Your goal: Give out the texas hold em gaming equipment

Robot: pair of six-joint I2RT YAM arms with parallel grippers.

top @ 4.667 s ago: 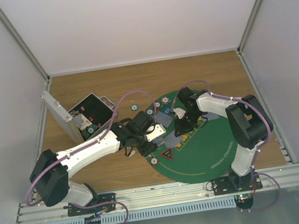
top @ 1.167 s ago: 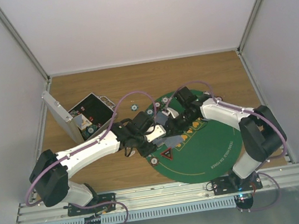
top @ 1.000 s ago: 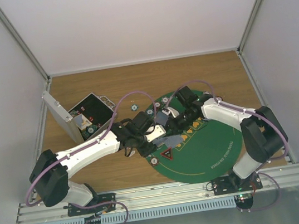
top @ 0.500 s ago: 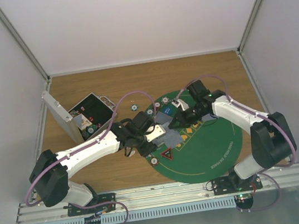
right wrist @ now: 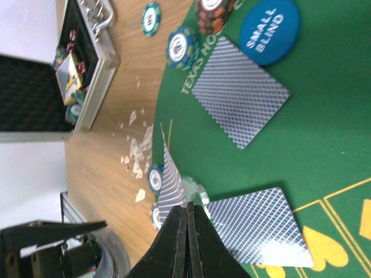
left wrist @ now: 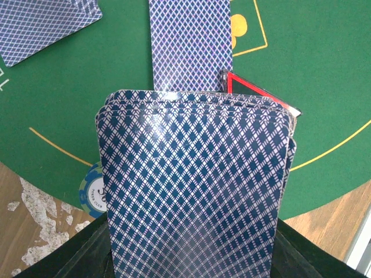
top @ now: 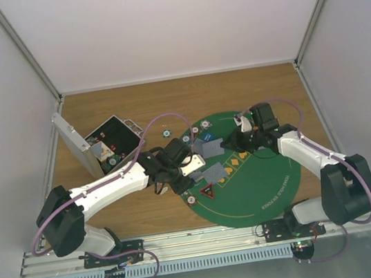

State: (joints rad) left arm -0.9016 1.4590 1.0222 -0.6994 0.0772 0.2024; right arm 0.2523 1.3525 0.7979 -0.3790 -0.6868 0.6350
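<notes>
My left gripper (top: 188, 167) is shut on a deck of grey-blue-backed playing cards (left wrist: 194, 185), held over the near-left part of the mat. My right gripper (top: 229, 144) is shut on a single card (right wrist: 172, 182), seen edge-on and held above the mat. Two cards lie face down on the mat (top: 209, 148) (top: 213, 174); they also show in the right wrist view (right wrist: 240, 98) (right wrist: 258, 226). A blue "small blind" token (right wrist: 269, 26) lies at the far side. A red-triangle marker (top: 207, 193) lies near the deck. Poker chips (right wrist: 182, 46) (top: 191, 199) sit along the mat's left rim.
The round green felt mat (top: 269, 182) covers the table's right half. The open silver case (top: 106, 147) stands at the back left, with chips inside. One chip (top: 167, 133) lies on bare wood between the case and the mat. White scuffs mark the wood (right wrist: 136, 150).
My right gripper has pulled away from the deck to the right, carrying one card. The same two cards lie on the mat as 4.7 s ago. The left arm has barely moved.
</notes>
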